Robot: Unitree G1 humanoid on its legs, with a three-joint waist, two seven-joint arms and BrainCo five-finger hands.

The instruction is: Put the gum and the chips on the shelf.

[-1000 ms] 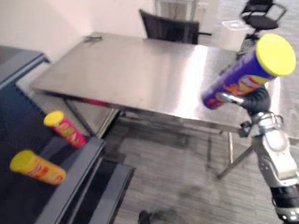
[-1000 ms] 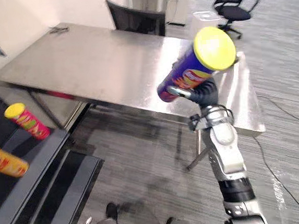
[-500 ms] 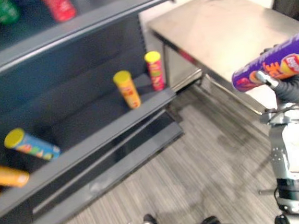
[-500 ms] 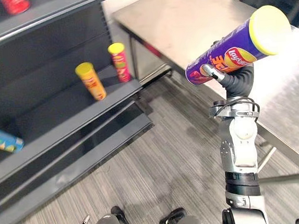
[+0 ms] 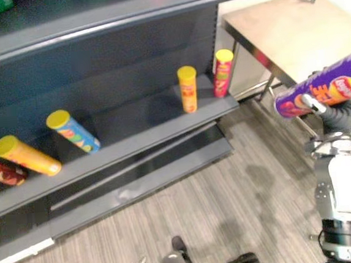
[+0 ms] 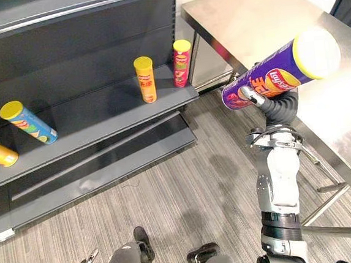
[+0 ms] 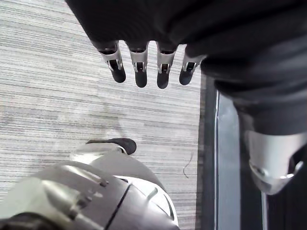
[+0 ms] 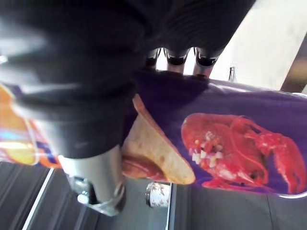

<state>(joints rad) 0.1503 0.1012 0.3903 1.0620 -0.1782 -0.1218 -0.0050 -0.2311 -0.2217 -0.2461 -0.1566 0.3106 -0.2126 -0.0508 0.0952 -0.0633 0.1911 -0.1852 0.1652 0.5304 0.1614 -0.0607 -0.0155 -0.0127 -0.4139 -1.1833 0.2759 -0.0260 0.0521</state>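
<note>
Carrying the purple chips can point(image 6: 277, 67) tilted, yellow lid toward the upper right, should, we judge, let us swing it base-first toward the shelf point(image 6: 94, 114) at the left. The shelf's middle board already bears other cans point(image 6: 145, 79), some upright, some leaning. The chips can hangs at the right of the frame, by the edge of the desk point(image 6: 245, 14). Our right robot hand point(image 6: 276, 105) is clamped round its lower body. Our left robot hand point(image 7: 139, 64) hangs over the floor, fingers straight, empty.
</note>
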